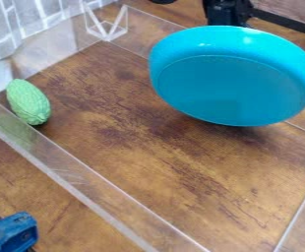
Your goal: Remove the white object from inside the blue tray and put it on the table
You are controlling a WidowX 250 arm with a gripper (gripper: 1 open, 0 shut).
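The blue tray (pixel 234 77) stands tipped up at the back right of the table (pixel 155 162), its round face turned towards the camera and its near rim low over the wood. Only the black body of my gripper (pixel 227 10) shows, at the top edge behind the tray's far rim. Its fingers are hidden by the tray, and grip its far rim. The white object is not visible anywhere in this view.
A green oval object (pixel 28 101) lies at the left beside the clear acrylic panel (pixel 77 172) that runs diagonally along the table's near side. A clear acrylic stand (pixel 105 20) sits at the back left. Something blue (pixel 8 234) shows in the bottom left corner.
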